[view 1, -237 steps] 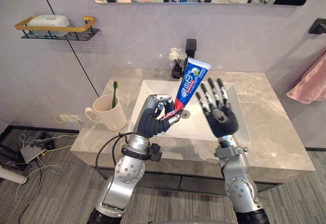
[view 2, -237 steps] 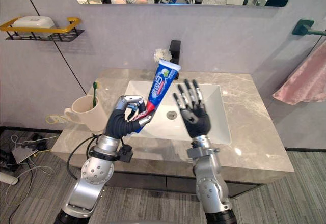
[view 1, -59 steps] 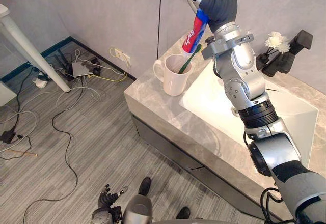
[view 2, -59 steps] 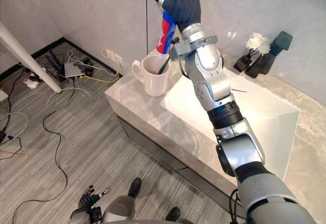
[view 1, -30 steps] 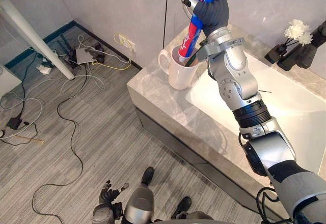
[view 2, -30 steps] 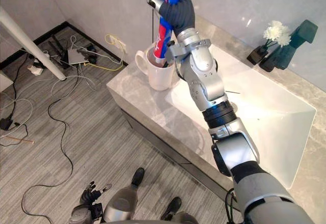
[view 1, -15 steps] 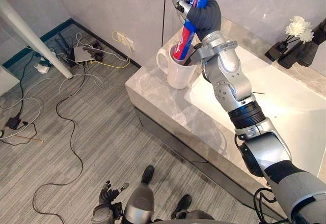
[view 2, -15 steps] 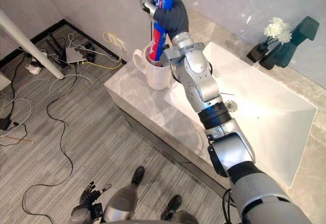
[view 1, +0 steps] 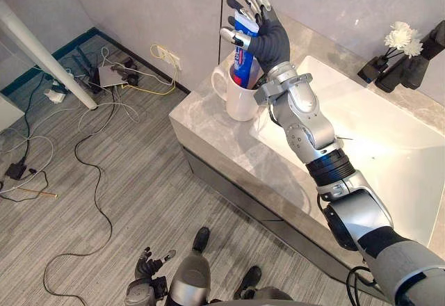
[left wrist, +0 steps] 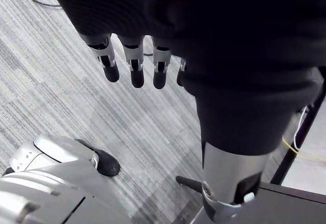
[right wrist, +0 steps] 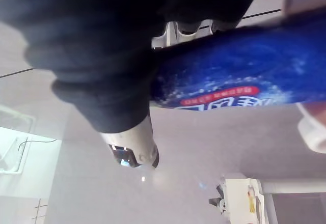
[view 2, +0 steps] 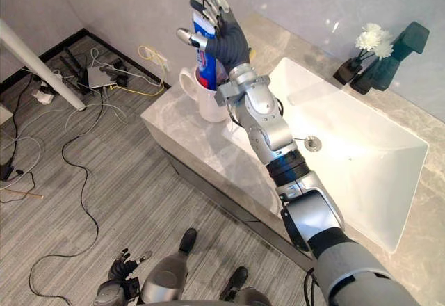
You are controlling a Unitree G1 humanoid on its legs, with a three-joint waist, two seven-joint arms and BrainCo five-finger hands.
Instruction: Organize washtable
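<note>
A blue and red toothpaste tube point(view 1: 243, 64) stands upright in the cream mug point(view 1: 238, 102) at the left corner of the grey marble washtable point(view 1: 222, 142). My right hand point(view 1: 265, 36) is raised just above the mug, open, its fingers straight and spread. The tube's top end stands between the thumb and the fingers, close to the palm, and no finger curls round it. In the right wrist view the tube point(right wrist: 244, 76) runs right past the hand's dark cover. My left hand point(view 1: 147, 268) hangs low over the floor, open, its fingers point(left wrist: 133, 63) relaxed and holding nothing.
The white sink basin point(view 1: 396, 142) lies to the right of the mug. A small vase of white flowers point(view 1: 401, 38) and a dark faucet point(view 1: 419, 69) stand at the back. Loose cables point(view 1: 104, 76) and a white table leg point(view 1: 35, 49) are on the floor to the left.
My right hand has opened from its grip on the toothpaste tube. The tube has dropped deeper into the mug and stands there on its own.
</note>
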